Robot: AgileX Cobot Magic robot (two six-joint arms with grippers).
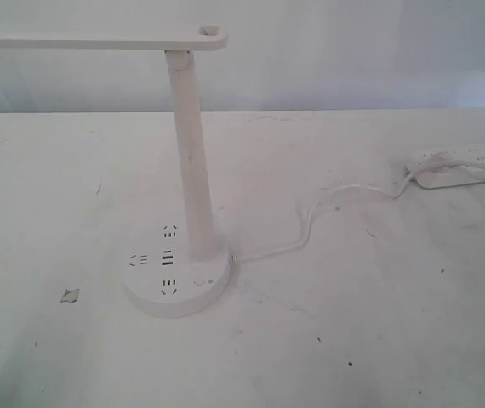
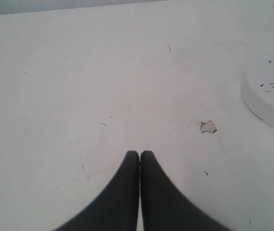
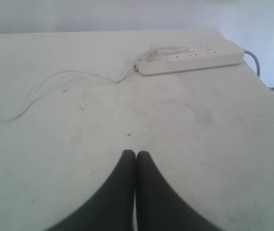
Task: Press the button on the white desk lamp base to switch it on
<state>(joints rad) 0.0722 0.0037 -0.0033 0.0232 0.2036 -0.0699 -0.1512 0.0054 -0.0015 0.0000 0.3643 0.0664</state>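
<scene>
The white desk lamp base (image 1: 177,276) is a round disc with dark socket slots, resting on the white table, its tall stem (image 1: 191,161) rising to a flat lamp head (image 1: 98,39). The small round button (image 1: 200,280) sits on the base just in front of the stem's foot. An edge of the base (image 2: 269,96) shows in the left wrist view, away from my left gripper (image 2: 139,154), which is shut and empty above bare table. My right gripper (image 3: 135,154) is also shut and empty, over bare table. Neither gripper shows in the exterior view.
A thin white cord (image 1: 310,223) runs from the base to a long white power strip (image 1: 464,163) at the far right, also seen as the power strip (image 3: 190,57). A small chip mark (image 1: 70,295) lies left of the base. The table's right edge (image 3: 267,91) is near the strip.
</scene>
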